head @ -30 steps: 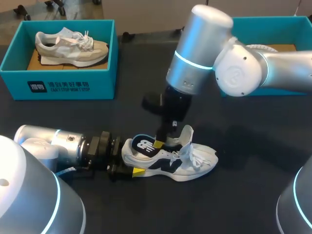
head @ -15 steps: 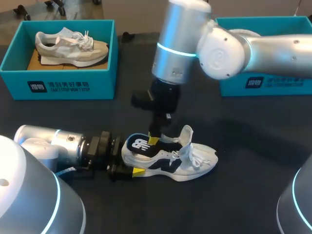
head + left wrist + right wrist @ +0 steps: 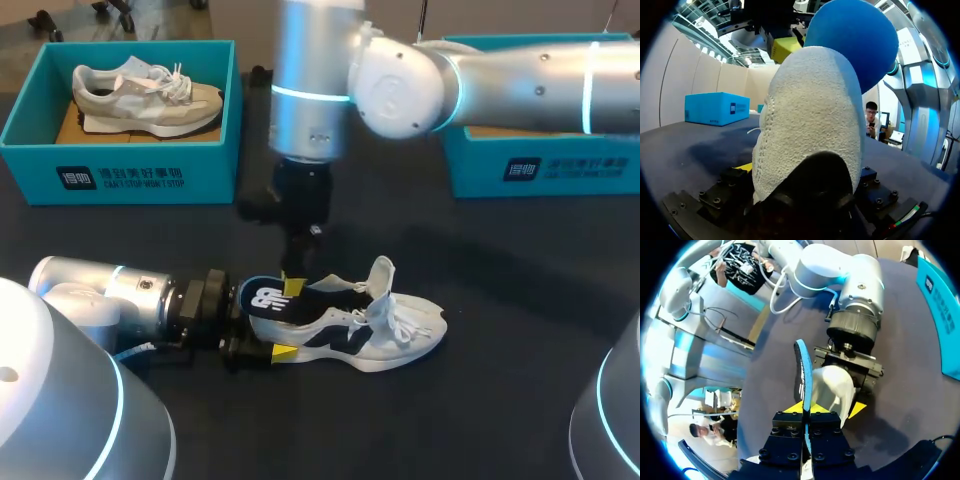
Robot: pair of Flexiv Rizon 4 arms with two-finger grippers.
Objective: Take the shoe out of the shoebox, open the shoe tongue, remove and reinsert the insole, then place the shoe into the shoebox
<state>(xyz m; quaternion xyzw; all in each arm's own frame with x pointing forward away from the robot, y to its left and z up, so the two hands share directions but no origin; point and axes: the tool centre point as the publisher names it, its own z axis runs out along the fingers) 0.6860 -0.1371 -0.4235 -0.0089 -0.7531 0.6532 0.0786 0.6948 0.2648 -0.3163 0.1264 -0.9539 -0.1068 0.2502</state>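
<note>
The shoe (image 3: 350,335) rested on the worktop (image 3: 500,300), between the two shoeboxes, with its heel clamped by the left fingers (image 3: 283,352). The right fingers (image 3: 293,288), nearly closed, pinched the insole (image 3: 265,298), which stood partly out at the heel.

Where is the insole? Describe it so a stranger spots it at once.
On the near side of the dark table lies a white shoe, its heel in the left gripper. The insole is the thin flat piece sticking out of that heel, pinched by the right gripper. Unlike the shoe, it is dark on top with a white logo and blue beneath.
</note>
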